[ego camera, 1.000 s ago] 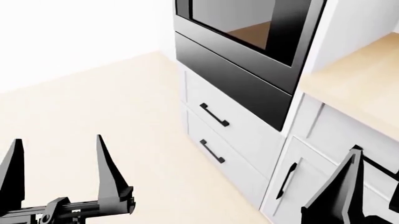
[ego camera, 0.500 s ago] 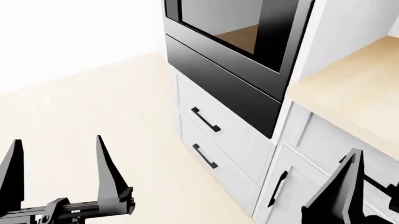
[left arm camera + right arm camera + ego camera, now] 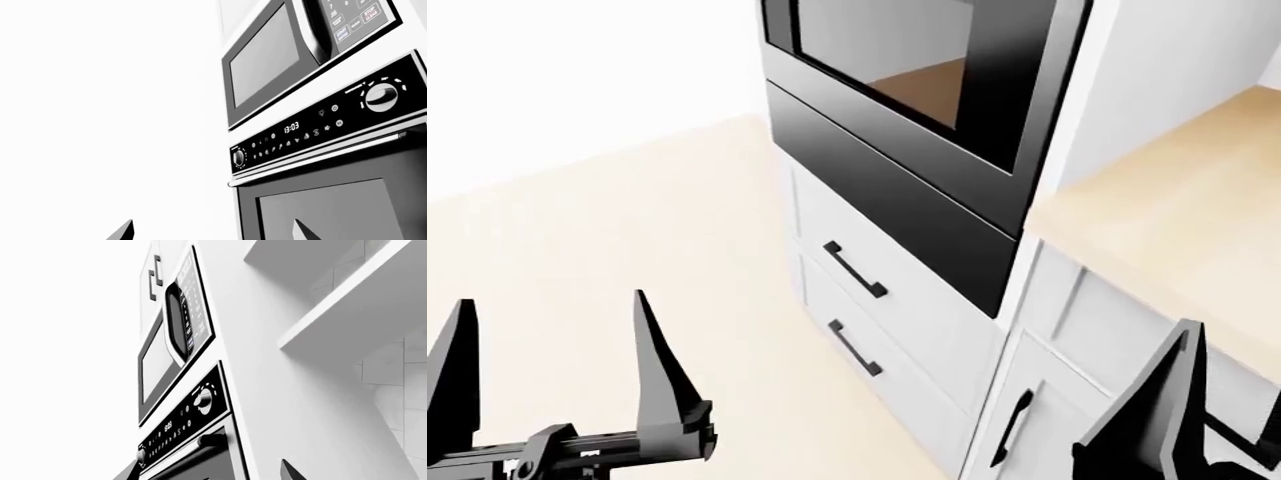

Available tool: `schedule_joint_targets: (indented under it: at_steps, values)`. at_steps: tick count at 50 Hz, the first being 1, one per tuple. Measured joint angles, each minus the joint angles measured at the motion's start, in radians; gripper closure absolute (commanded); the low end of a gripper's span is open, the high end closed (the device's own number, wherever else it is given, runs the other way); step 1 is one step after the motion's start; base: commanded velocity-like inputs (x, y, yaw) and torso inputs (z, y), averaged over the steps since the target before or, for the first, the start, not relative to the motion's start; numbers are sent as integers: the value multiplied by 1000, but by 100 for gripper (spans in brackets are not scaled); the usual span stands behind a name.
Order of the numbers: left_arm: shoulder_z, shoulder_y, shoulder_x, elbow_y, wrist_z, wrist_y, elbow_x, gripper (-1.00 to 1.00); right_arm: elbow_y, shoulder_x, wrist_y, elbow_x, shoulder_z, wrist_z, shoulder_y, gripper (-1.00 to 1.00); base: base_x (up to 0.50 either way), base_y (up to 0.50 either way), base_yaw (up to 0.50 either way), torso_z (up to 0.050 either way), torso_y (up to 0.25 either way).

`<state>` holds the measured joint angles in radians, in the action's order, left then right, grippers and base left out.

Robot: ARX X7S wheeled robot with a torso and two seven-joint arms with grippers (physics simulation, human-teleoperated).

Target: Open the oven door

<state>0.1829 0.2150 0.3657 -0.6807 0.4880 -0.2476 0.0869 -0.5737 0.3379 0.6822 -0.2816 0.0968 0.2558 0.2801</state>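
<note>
Though glossy black, oven door [image 3: 894, 60] wide-windowed, steel-handled.

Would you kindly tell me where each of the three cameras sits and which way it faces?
Head view: from the robot's head, down at the glossy black glass-windowed oven door and white drawers; left gripper and right gripper show.
Left wrist view: near the left gripper, looking up at the oven's brushed-steel bar handle; only fingertips show.
Right wrist view: likewise upward, from further aside; fingertips show.
Both wrist views share the handle and control panel.
</note>
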Motion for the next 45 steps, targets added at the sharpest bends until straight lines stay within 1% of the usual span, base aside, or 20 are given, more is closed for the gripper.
schedule_joint_targets:
  at_steps: [45]
  values:
    - [9, -3, 11, 0, 12, 2, -1, -100, 3, 10, 8, 4, 8, 11, -1, -100, 175, 103, 0, 0, 0]
